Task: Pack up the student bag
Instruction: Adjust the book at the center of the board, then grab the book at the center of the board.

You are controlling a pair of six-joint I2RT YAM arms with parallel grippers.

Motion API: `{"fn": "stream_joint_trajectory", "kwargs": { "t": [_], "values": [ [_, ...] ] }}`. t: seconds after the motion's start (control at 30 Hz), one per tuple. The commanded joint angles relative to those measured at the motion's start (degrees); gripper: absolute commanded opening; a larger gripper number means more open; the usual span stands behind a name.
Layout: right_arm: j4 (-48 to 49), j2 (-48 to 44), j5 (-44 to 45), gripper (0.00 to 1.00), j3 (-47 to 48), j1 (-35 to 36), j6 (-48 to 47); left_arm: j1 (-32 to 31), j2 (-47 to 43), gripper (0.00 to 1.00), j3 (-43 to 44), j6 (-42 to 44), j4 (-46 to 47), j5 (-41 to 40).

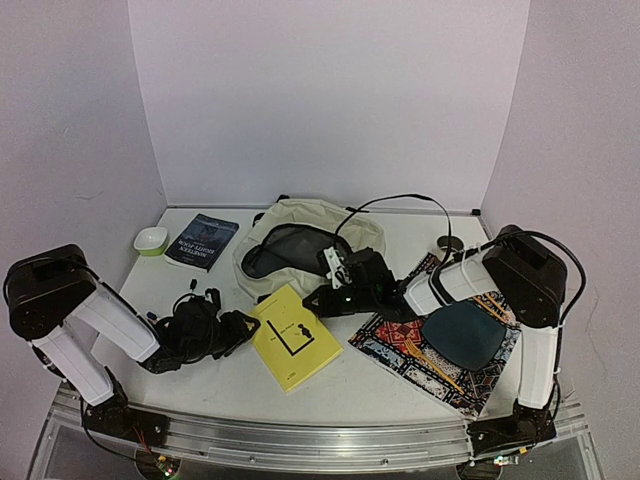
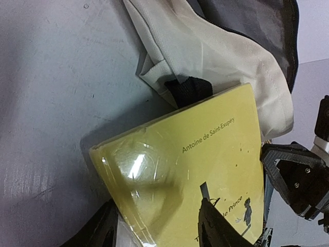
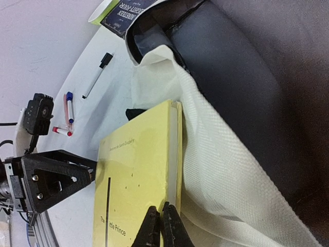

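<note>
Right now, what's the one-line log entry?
yellow book beside open student bag | left gripper straddles book corner, grip unclear | right gripper shut at book edge

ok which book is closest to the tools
The yellow book, against the bag; the dark blue book lies far back by the green bowl.

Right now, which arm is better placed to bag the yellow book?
Left, probably: the left hand straddles the yellow book, facing the student bag; the right hand is shut at the book's edge.
</note>
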Motion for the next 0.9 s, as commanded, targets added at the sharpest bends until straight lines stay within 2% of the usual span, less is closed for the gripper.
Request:
{"fn": "stream_joint_trajectory", "kwargs": {
  "t": [0.0,0.3,0.6,0.87],
  "values": [
    [-0.6,1.3,-8.2,0.07,-1.0,3.4,1.9,-0.9,-2.7,0.53,2.5,-0.7,11.4,5.6],
    [-0.6,2.4,-9.2,0.14,-1.2,4.4,4.8,-1.0,-7.8,0.52,-2.2,-5.4,23.3,6.7],
    [1.2,2.8,-9.9,0.38,-2.4,4.4,6.7,-1.0,-6.3,0.52,-3.6,-7.3,30.7,9.1],
    [2.6,3.6,-11.3,0.4,-1.5,5.2,7.4,-1.1,0.7,0.51,-1.4,-10.9,34.0,11.7]
  ]
}}
